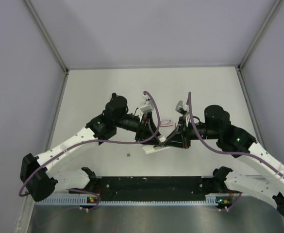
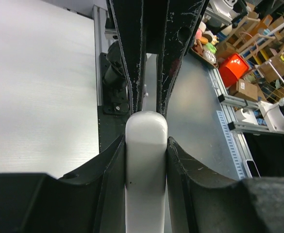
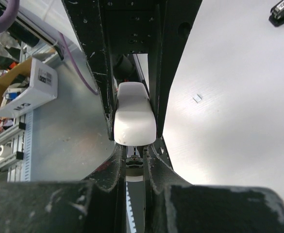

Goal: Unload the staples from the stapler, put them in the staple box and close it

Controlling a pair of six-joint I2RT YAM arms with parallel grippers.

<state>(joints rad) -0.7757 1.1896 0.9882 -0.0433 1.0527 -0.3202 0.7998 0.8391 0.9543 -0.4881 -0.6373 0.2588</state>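
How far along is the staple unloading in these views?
Done: at most one small pale bit, perhaps staples, lying loose on the table. In hand: left gripper and right gripper are both shut on the white stapler. To do: the white stapler is held in the grippers; its contents cannot be seen.

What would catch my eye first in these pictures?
Two robot arms meet over the middle of the table. The left gripper and the right gripper clamp one white oblong stapler from opposite ends. Near them on the table lies a tiny pale bit, perhaps a staple strip.
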